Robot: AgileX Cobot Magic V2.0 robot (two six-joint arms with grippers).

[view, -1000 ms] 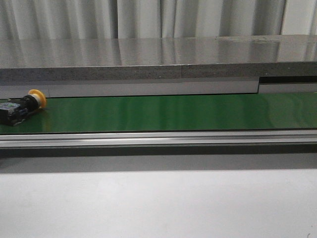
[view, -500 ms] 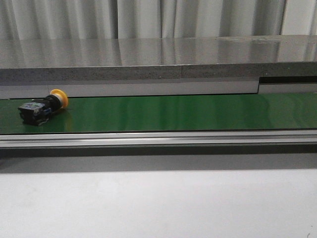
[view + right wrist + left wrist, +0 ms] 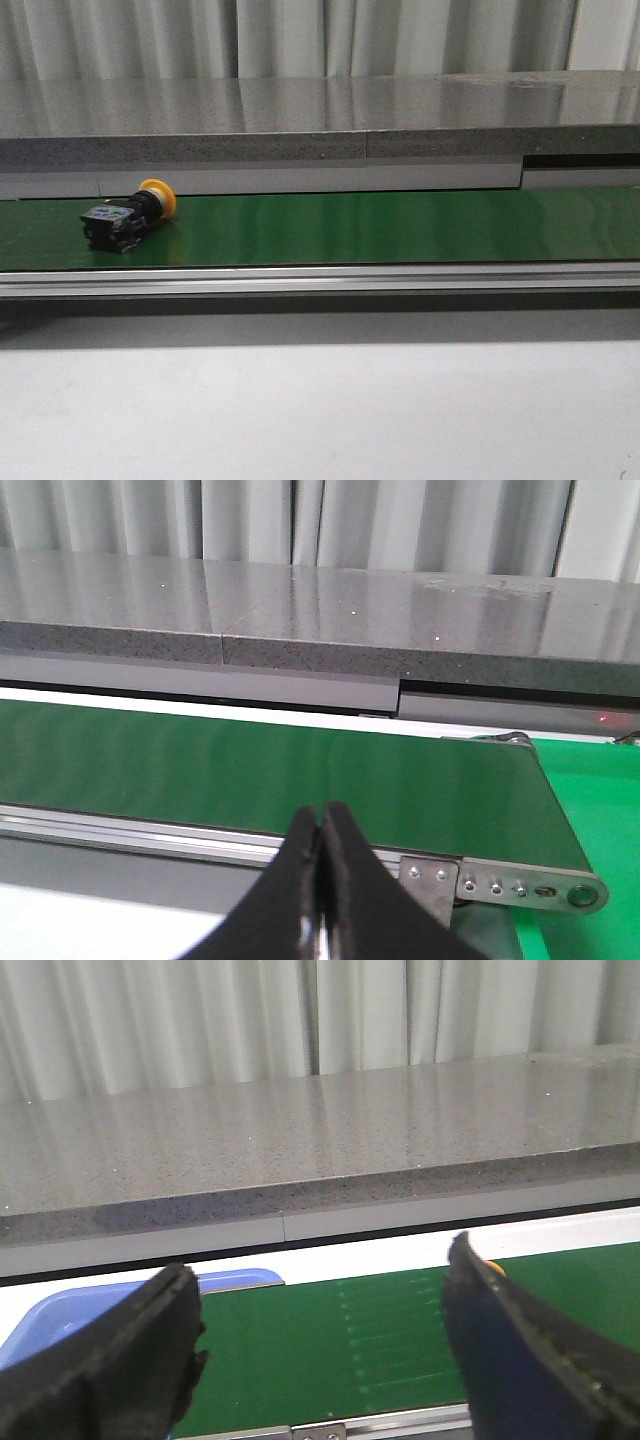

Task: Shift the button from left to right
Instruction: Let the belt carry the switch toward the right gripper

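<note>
text: none legible | button (image 3: 128, 214) marks: too small to read

Button (image 3: 130, 215) on belt's (image 3: 400, 228) left part

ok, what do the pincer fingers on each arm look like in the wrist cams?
Left pincer: two thick black fingers with a matte, rubbery look; the other shows a ridged edge. Right pincer: slim black tapered fingers, a metallic glint between them. No cables or markings visible.
</note>
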